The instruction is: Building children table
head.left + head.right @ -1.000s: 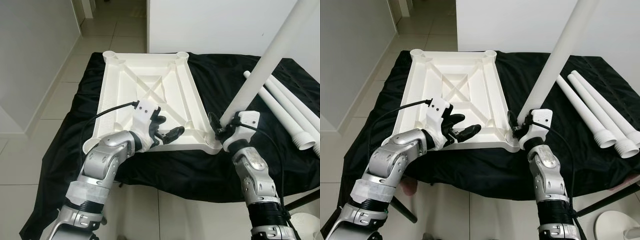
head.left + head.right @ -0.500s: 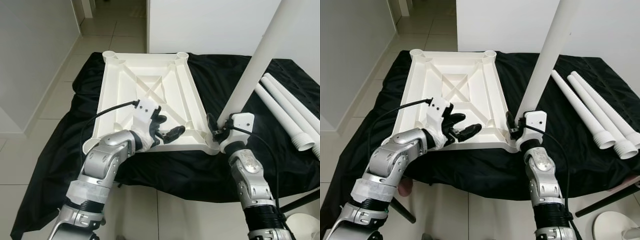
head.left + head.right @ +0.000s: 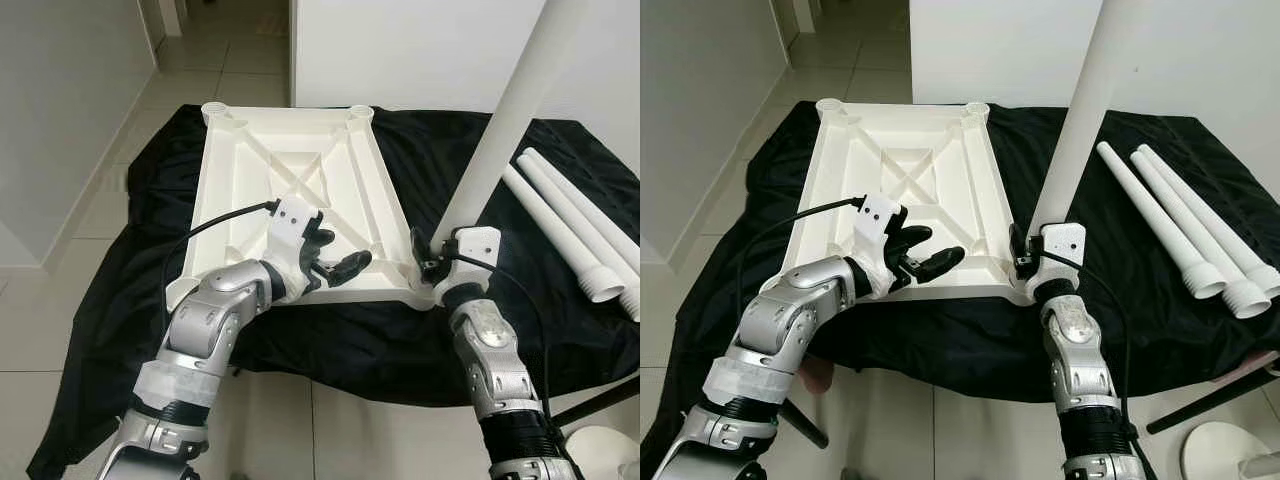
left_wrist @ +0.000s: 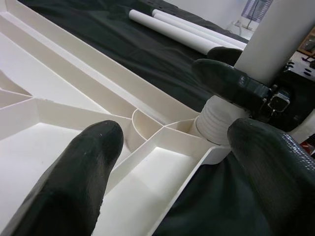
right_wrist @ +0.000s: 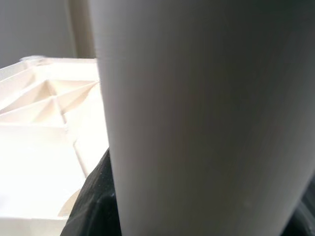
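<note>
A white table top (image 3: pixel 300 170) lies upside down on a black cloth, ribs up. My right gripper (image 3: pixel 436 264) is shut on the low end of a long white leg (image 3: pixel 500 130) that stands steeply, leaning to the right. The leg's ribbed end (image 4: pixel 216 123) rests at the top's near right corner socket. One black finger (image 4: pixel 231 81) of the right gripper wraps the tube just above it. My left gripper (image 3: pixel 338 255) hovers open over the top's near edge, left of that corner, holding nothing. The leg (image 5: pixel 197 118) is seen close up in the right wrist view.
Three spare white legs (image 3: pixel 1160 215) lie side by side on the black cloth (image 3: pixel 420 160) at the right. A white wall stands behind the table. Tiled floor runs along the left. A white round object (image 3: pixel 1230 450) sits on the floor at lower right.
The leg has swung more upright, and my right gripper has shifted a little left towards the corner socket. My left gripper has held its place.
</note>
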